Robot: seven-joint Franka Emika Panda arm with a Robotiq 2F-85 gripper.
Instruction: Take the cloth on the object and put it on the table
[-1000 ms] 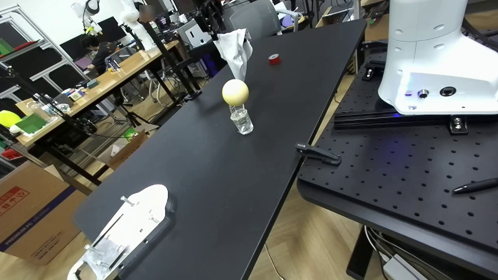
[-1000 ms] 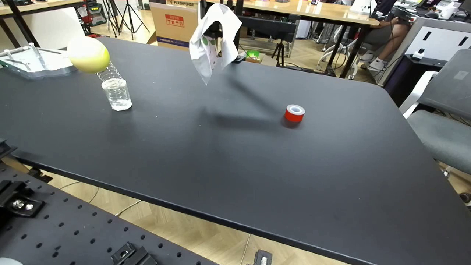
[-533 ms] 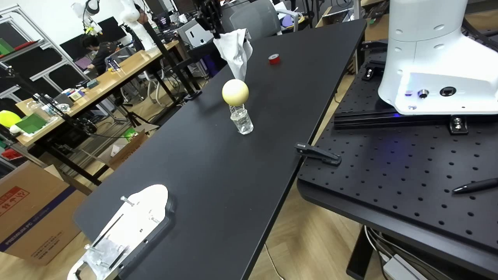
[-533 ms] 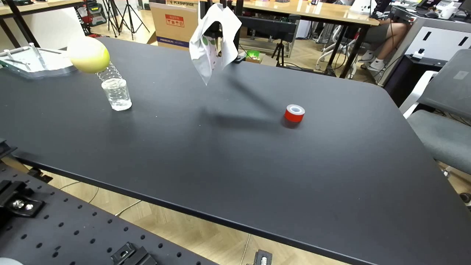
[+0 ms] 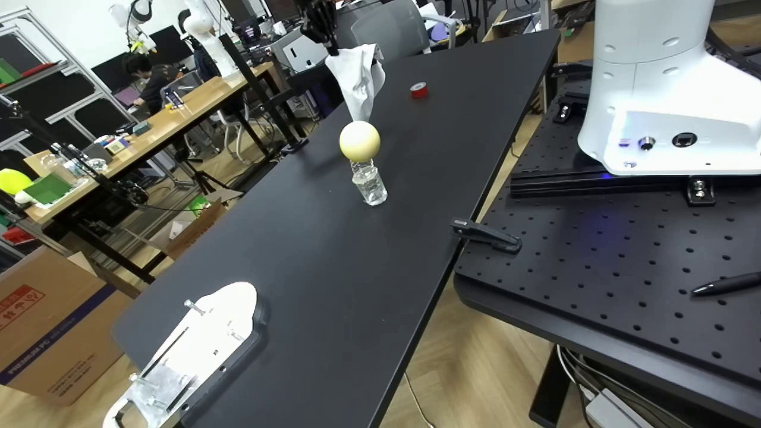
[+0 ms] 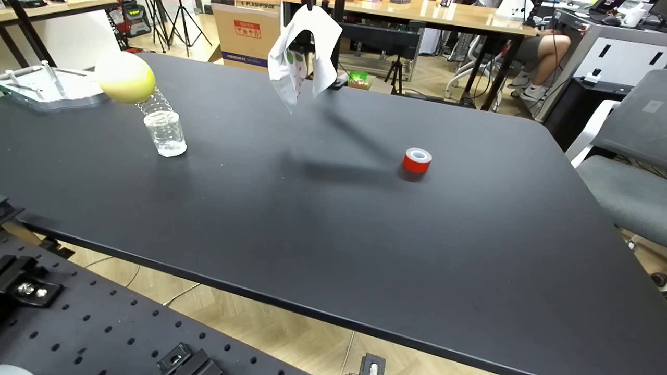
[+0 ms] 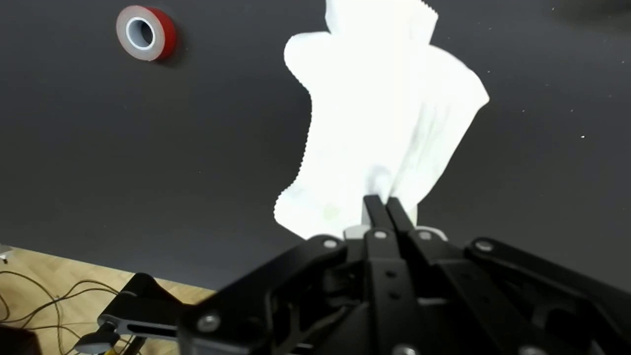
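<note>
The white cloth point(image 6: 325, 39) hangs from my gripper above the far part of the table, its lower corners dangling. At the top of the cloth is my gripper point(image 5: 333, 52), pointing down. In the wrist view the gripper point(image 7: 383, 198) has its fingertips almost together, and the creases of the cloth point(image 7: 365, 108) run in between them, so it is shut on the cloth. The black table point(image 6: 417, 250) extends below and in front.
A red tape roll point(image 6: 417, 160) lies on the table. A clear cup with a spring and yellow ball point(image 5: 359, 141) stands nearer the middle. A white fixture plate point(image 5: 196, 339) sits at one end, and a black clamp point(image 5: 484, 235) grips the edge near the robot base point(image 5: 654, 89).
The gripper's fingers have come together on the cloth. The cloth's lower tip has risen slightly, while its top stays in my gripper.
</note>
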